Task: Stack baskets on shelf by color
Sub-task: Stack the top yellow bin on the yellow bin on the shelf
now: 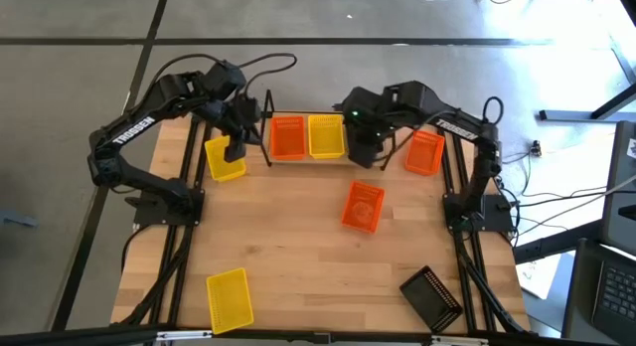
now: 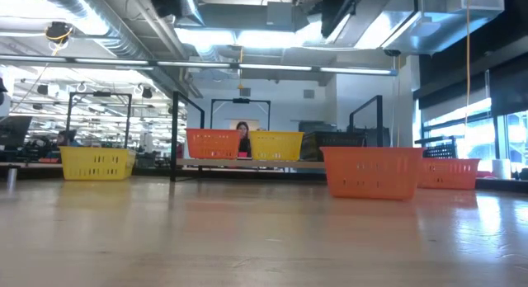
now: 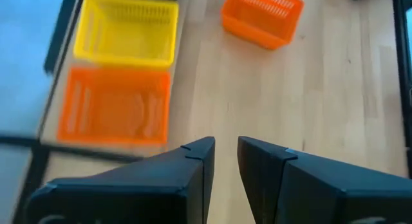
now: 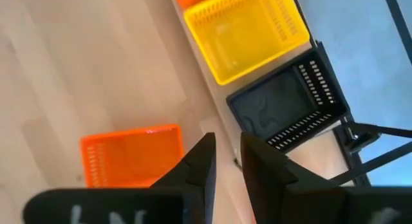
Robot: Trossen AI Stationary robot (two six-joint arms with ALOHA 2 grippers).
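On the shelf [image 2: 247, 163] at the table's far edge stand an orange basket [image 1: 288, 137], a yellow basket [image 1: 326, 135] and a black basket [image 4: 283, 105], side by side on their bottoms. My left gripper [image 3: 225, 147] hovers open above the shelf's left end, next to a yellow basket [image 1: 225, 157] on the table. My right gripper [image 4: 225, 143] hangs open, high over the black basket, and hides it in the high view. Nothing is between either pair of fingers.
Loose on the tabletop are an orange basket [image 1: 424, 152] right of the shelf, an orange basket [image 1: 362, 205] in the middle, a yellow basket [image 1: 230, 298] near the front left and a black basket [image 1: 430, 296] near the front right. Bare wood lies between them.
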